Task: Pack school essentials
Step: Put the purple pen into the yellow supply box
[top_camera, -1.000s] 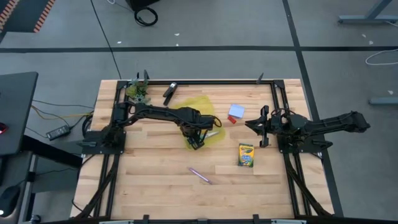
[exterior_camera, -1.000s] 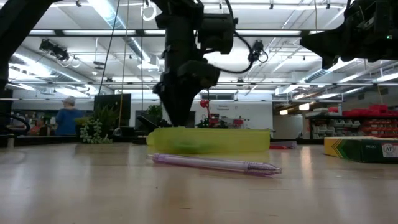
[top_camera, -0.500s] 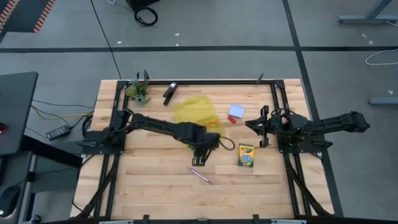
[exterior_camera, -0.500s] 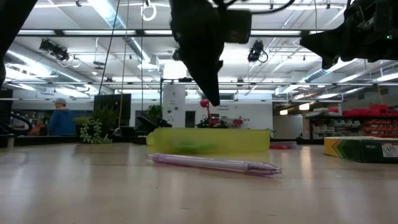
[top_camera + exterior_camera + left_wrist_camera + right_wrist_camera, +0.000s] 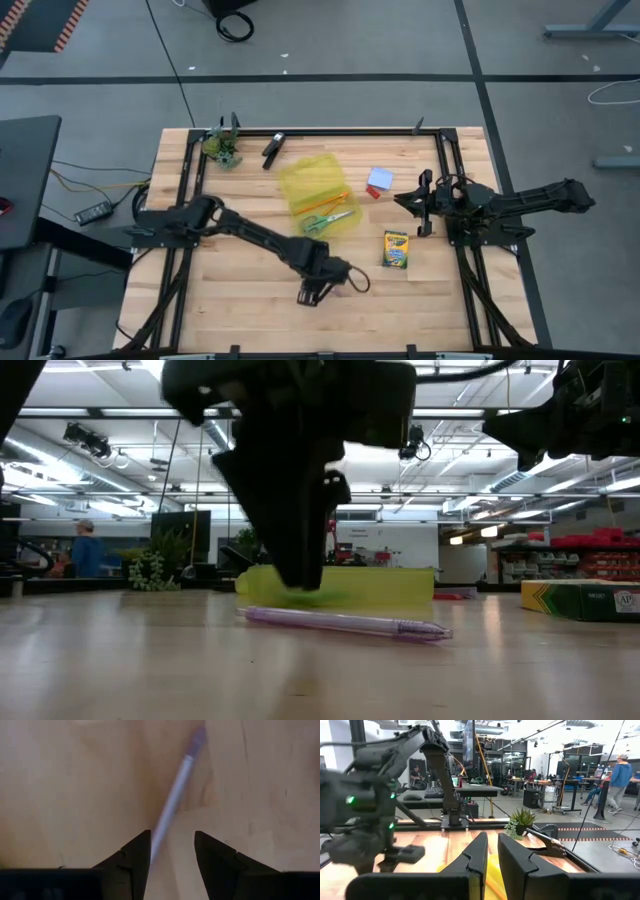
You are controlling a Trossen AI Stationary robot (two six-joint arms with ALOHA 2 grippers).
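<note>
A purple pen (image 5: pixel 175 785) lies flat on the wooden table; it also shows in the low view (image 5: pixel 340 623). My left gripper (image 5: pixel 172 837) is open and points down just over it, a finger on each side of the pen's left end, and hides the pen in the high view (image 5: pixel 312 292). A yellow pouch (image 5: pixel 312 185) holds green-handled scissors (image 5: pixel 322 221) and an orange pencil (image 5: pixel 330 200). The crayon box (image 5: pixel 396 250), pale blue notepad (image 5: pixel 381 178) and red eraser (image 5: pixel 373 192) lie on the table. My right gripper (image 5: pixel 412 205) is shut and empty at the right.
A black clip (image 5: pixel 272 149) and a small green plant clump (image 5: pixel 222 148) sit at the far left of the table. A black frame (image 5: pixel 440 160) runs round the table's edges. Bare wood lies along the near edge.
My left gripper has left the yellow pouch, swung toward the table's near edge and come down over the purple pen. The scissors and pencil in the pouch now show uncovered. The pen has not moved.
</note>
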